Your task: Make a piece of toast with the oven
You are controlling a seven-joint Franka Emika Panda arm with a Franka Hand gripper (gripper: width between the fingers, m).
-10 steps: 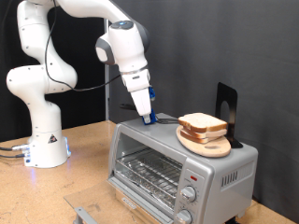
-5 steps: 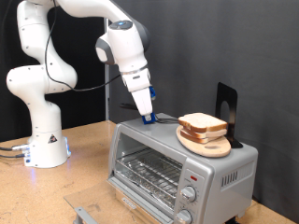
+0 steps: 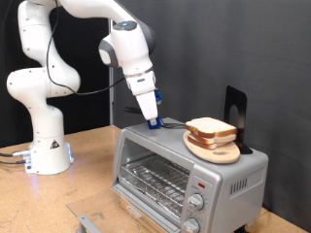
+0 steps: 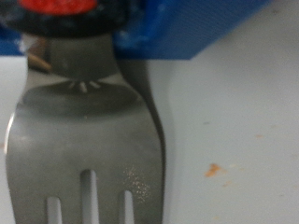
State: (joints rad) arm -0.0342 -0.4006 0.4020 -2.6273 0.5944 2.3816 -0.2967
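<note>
Your gripper [image 3: 153,120] grasps a slotted spatula atop the oven [image 3: 185,170] (blade flat on the lid); the piece of toast [image 3: 210,128] waits nearby on its wooden board [image 3: 216,149], ready for lifting.

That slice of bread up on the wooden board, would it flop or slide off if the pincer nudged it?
The piece of toast looks thick and flat, so it probably holds its shape. It lies loose on the round wooden board atop the oven, so a push likely slides it. It seems light. The pincer sits beside it at a slotted spatula.
</note>
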